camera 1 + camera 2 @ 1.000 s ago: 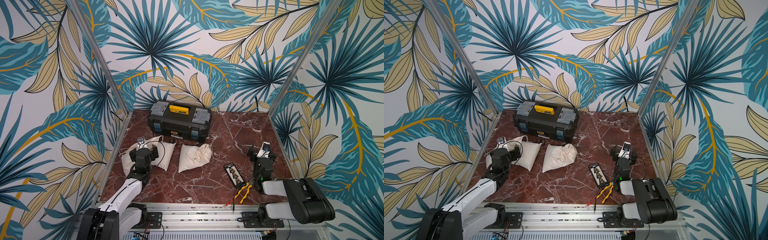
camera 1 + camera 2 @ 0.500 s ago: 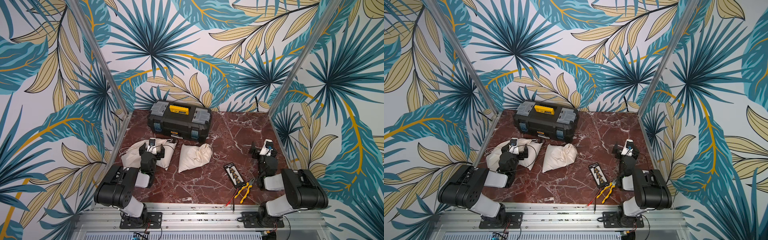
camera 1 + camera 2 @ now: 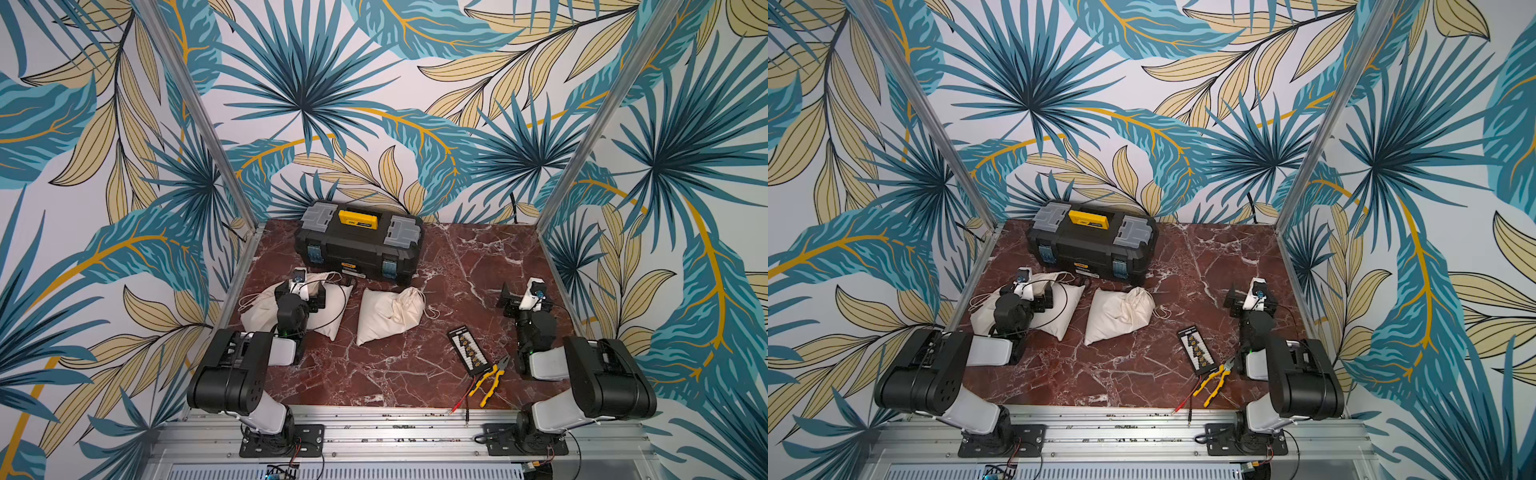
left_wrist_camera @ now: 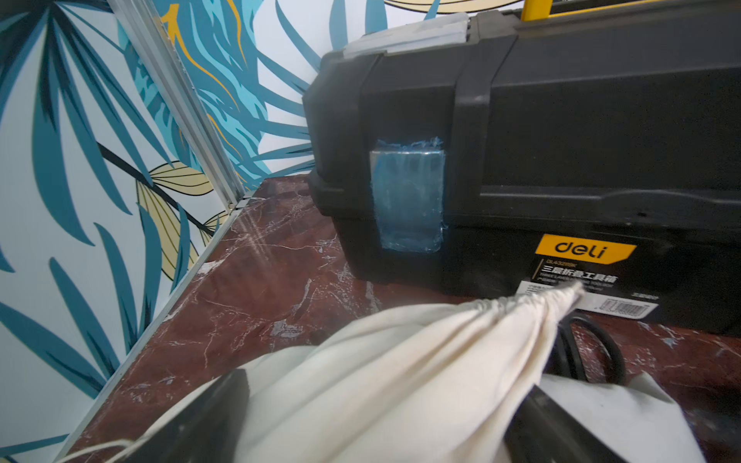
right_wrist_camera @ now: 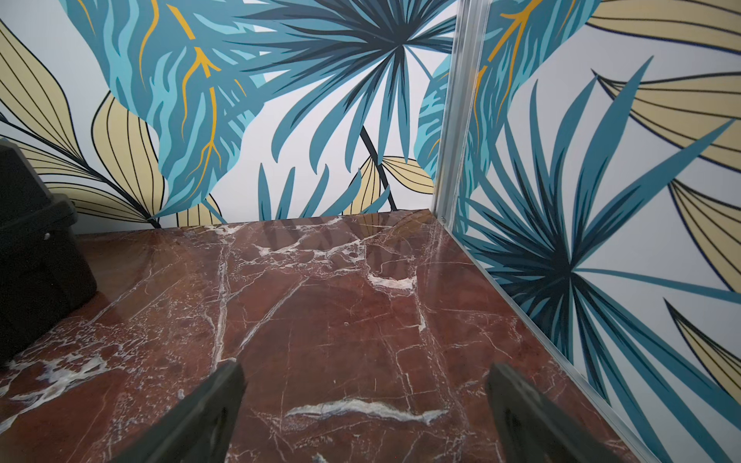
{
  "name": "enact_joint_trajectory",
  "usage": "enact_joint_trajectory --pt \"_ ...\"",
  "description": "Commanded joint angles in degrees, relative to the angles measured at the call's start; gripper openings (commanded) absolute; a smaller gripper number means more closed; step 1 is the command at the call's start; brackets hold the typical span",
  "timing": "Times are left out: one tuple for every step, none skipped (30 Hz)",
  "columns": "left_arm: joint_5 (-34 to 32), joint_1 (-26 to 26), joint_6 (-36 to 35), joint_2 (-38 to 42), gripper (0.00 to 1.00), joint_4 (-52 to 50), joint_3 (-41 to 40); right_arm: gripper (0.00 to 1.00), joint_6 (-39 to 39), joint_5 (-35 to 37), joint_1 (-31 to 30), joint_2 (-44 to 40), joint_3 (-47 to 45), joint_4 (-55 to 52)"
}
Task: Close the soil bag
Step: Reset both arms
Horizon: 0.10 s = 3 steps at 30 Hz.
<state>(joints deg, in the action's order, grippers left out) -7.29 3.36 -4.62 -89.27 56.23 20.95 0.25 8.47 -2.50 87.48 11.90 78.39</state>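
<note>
Both arms have just folded back, left gripper (image 4: 385,385) spread above the cinched soil bag (image 3: 330,318) at nine o'clock, right gripper (image 5: 365,368) spread empty at three o'clock, suggesting the closing is done.

Robot test cell in a lab, not a lived-in room: an open box of printed leaf-pattern wall panels (image 3: 332,83) held by bare aluminium posts (image 3: 199,116), with a marble-look tabletop (image 3: 374,374) as the work surface. left arm (image 3: 232,374) and right arm (image 3: 602,374) sit on black base plates bolted to an aluminium extrusion rail (image 3: 395,428) along the front edge, with exposed wiring (image 3: 480,436) on it. Toolbox (image 3: 357,245) and pliers (image 3: 492,376) lie on the top
</note>
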Motion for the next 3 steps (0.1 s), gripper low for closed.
enact_joint_trajectory --pt "4.9 -0.9 0.0 -0.2 1.00 -1.9 0.8 0.99 0.7 -0.6 0.3 -0.2 0.1 -0.1" --pt "4.9 -0.9 0.1 -0.3 1.00 -1.7 0.8 0.99 0.7 -0.6 0.3 -0.2 0.1 -0.1" --pt "4.9 -0.9 -0.1 -0.2 1.00 -1.4 0.6 0.99 0.8 -0.5 0.3 -0.2 0.0 -0.1"
